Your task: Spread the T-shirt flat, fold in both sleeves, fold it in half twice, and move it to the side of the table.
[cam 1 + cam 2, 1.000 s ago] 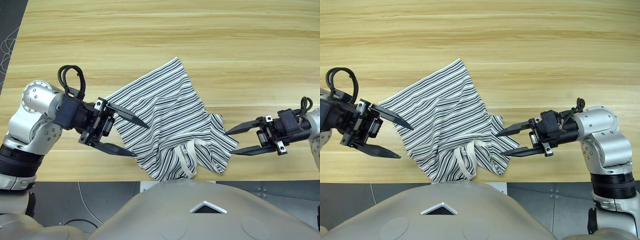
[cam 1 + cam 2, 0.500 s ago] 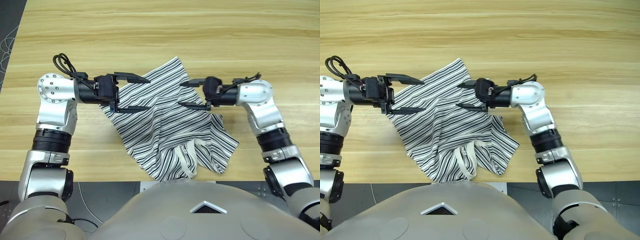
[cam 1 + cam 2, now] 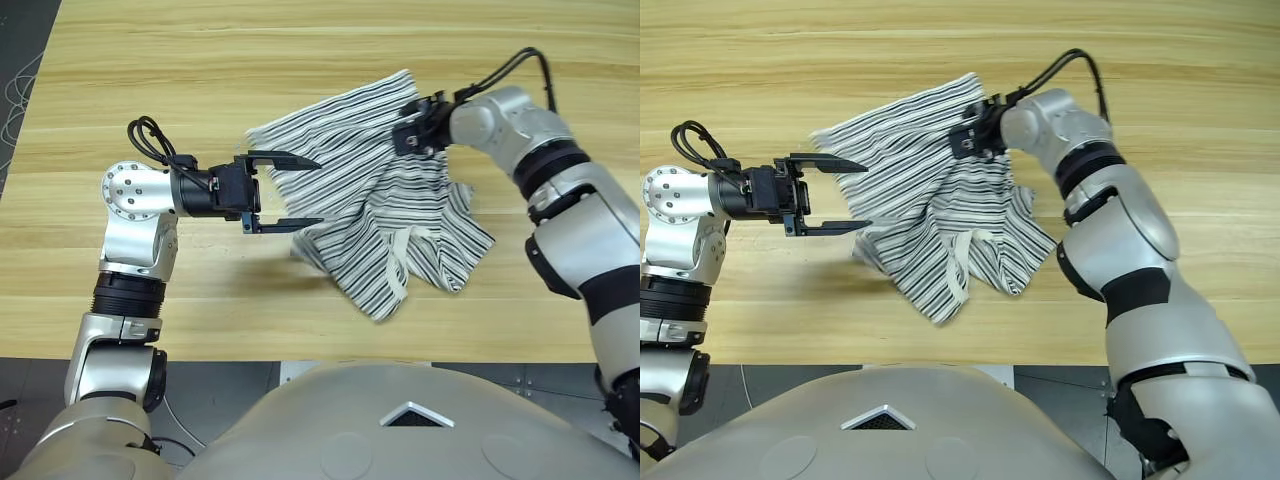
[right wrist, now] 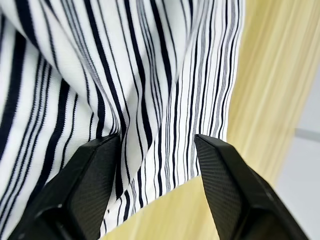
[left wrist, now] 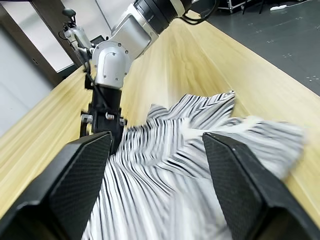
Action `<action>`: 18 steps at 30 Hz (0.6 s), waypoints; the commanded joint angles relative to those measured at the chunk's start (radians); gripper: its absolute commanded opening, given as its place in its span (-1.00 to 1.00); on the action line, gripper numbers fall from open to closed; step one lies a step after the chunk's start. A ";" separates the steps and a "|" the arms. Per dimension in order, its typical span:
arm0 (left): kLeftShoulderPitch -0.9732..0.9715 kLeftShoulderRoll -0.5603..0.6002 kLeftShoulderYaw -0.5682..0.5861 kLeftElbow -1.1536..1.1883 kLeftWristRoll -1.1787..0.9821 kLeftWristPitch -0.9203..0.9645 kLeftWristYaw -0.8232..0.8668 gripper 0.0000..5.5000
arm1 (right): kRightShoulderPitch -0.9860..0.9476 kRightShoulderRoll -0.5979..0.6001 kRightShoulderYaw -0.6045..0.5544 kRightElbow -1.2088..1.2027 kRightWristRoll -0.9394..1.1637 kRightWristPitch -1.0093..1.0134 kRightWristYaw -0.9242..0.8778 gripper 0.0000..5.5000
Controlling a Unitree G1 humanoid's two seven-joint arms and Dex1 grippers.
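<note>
One striped T-shirt (image 3: pixel 350 165), two claws, one wooden surface (image 3: pixel 200 60). T-shirt lay crumpled between claws, long axis diagonal: far corner just beyond right claw (image 3: pixel 410 128), opposite end toward near edge of surface. Right claw was part-open, pressed into cloth, fabric between its tips. Left claw (image 3: pixel 320 192) gaped wide, empty, tips at shirt's edge.

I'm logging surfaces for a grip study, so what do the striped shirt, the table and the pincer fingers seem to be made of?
Shirt: soft knit cloth, perhaps cotton, matte; it bunches into loose folds.
Table: wood or wood-look laminate, smooth with a faint sheen; pale grain lines run along it.
Pincer fingers: black, probably hard plastic, matte; a fine woven-looking texture covers them.
</note>
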 commanded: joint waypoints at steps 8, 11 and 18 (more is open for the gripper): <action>-0.048 -0.045 0.008 -0.048 0.045 0.114 0.084 0.23 | 0.132 -0.073 -0.098 0.066 0.004 0.042 -0.001 0.01; -0.099 -0.178 -0.006 0.135 0.161 0.058 0.267 0.23 | 0.129 -0.049 -0.122 0.060 0.012 0.033 -0.019 0.01; -0.321 -0.275 -0.118 0.830 0.587 -0.207 0.710 0.23 | 0.131 -0.041 -0.152 0.059 0.007 0.032 -0.020 0.01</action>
